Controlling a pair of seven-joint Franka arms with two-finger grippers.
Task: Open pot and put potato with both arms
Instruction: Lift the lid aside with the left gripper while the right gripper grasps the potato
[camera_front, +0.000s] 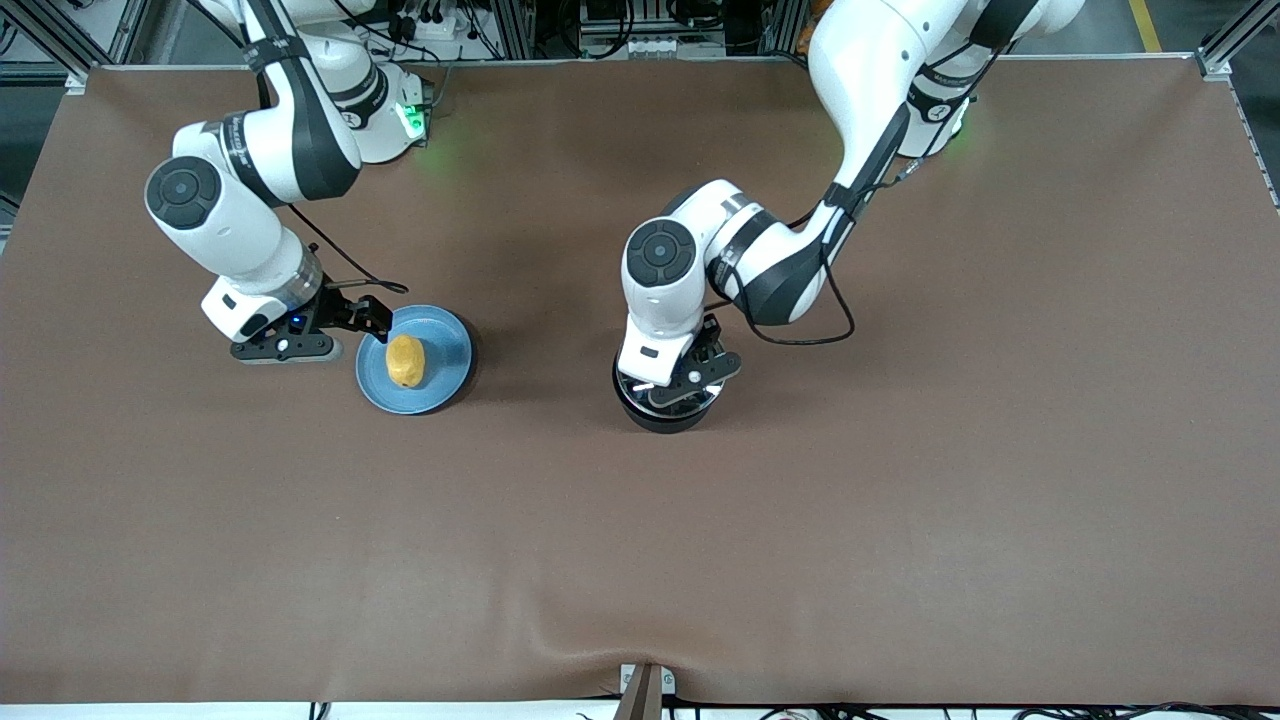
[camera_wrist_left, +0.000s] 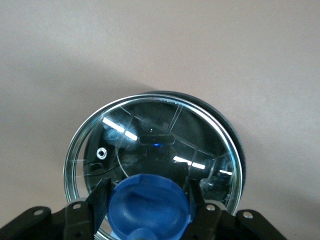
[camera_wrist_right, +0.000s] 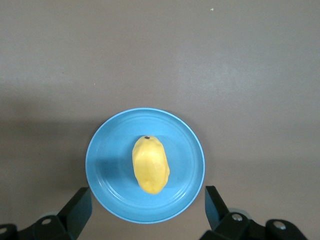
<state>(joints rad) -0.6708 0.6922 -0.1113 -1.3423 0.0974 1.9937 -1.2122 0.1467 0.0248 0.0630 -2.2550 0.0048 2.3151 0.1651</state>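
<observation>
Left end effector (camera_wrist_left: 149, 200) clamps the blue knob (camera_wrist_left: 147, 207) of the glass lid (camera_wrist_left: 150, 150) on the pot (camera_front: 668, 410), while the right end effector (camera_wrist_right: 147, 205) hovers wide open over the potato (camera_front: 406, 360) on its plate (camera_front: 448, 345), no writing legible.

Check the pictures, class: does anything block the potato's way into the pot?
Yes: a glass lid covers the pot; the left gripper is closed on its blue knob. The potato lies on the blue plate, the open right gripper above it.

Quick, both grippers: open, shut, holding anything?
Left gripper: closed on the blue knob of the glass lid on the pot.
Right gripper: open, empty, over the blue plate with the potato.
</observation>
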